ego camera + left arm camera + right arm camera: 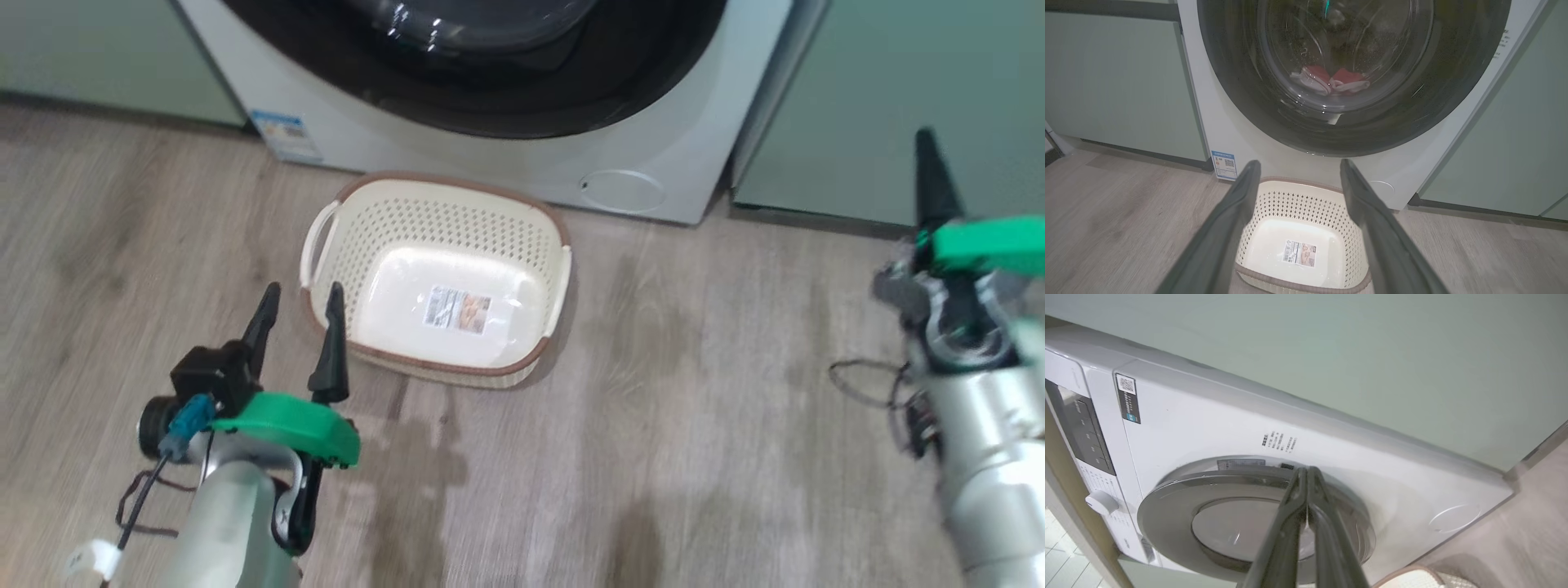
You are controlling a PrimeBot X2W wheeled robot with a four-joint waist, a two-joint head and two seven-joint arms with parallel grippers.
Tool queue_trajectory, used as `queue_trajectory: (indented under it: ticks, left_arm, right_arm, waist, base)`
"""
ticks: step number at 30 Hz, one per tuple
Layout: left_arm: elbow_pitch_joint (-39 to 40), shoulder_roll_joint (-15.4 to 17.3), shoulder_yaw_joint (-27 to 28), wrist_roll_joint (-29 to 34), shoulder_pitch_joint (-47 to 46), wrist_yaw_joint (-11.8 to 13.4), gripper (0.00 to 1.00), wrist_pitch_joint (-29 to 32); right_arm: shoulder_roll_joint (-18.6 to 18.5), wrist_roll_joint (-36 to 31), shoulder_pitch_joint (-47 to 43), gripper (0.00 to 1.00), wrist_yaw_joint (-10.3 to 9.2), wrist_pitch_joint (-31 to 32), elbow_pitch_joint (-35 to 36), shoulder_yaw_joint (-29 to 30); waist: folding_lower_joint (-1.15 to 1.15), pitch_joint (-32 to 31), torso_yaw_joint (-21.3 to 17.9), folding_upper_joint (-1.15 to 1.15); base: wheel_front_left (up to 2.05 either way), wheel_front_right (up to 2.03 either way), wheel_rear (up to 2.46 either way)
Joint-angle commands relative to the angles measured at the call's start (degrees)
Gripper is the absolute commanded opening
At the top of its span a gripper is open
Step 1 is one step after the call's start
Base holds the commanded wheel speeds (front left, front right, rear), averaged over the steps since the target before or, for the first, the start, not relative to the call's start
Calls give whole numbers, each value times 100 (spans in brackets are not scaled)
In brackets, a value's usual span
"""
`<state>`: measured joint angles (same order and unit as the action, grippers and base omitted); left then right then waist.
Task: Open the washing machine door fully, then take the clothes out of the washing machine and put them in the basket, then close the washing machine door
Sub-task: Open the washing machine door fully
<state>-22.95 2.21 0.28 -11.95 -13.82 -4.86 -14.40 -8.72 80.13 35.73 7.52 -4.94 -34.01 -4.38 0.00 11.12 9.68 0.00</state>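
Right behind the basket, the washing machine door is slightly ajar over the clothes; we should hook its rim with our closed, empty right pincer; the left pincer gapes empty.

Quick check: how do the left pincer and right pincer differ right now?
The left pincer is open; the right pincer is shut tight. The left pincer aims at the basket; the right pincer aims at the rim of the washing machine door. Both hold nothing.
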Motion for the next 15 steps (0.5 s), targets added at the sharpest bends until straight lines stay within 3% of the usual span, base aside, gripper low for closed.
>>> queue_trajectory:
  ticks: [1,7,15]
  left_arm:
    - [199,67,130,-44,-264,-16,100,-60]
    - [211,67,-39,-266,-449,-49,100,-60]
    - [245,67,-265,-489,-596,-61,100,-60]
  right_arm:
    - [-64,68,228,0,-3,106,183,-85]
    - [-715,1162,1066,0,-3,1596,-121,208]
    - [-1273,1488,2075,0,-3,3012,-702,248]
  waist:
    - [0,162,167,0]
    - [0,498,506,0]
    - [0,888,800,0]
  base:
    - [0,0,0]
    - [0,0,0]
    - [0,0,0]
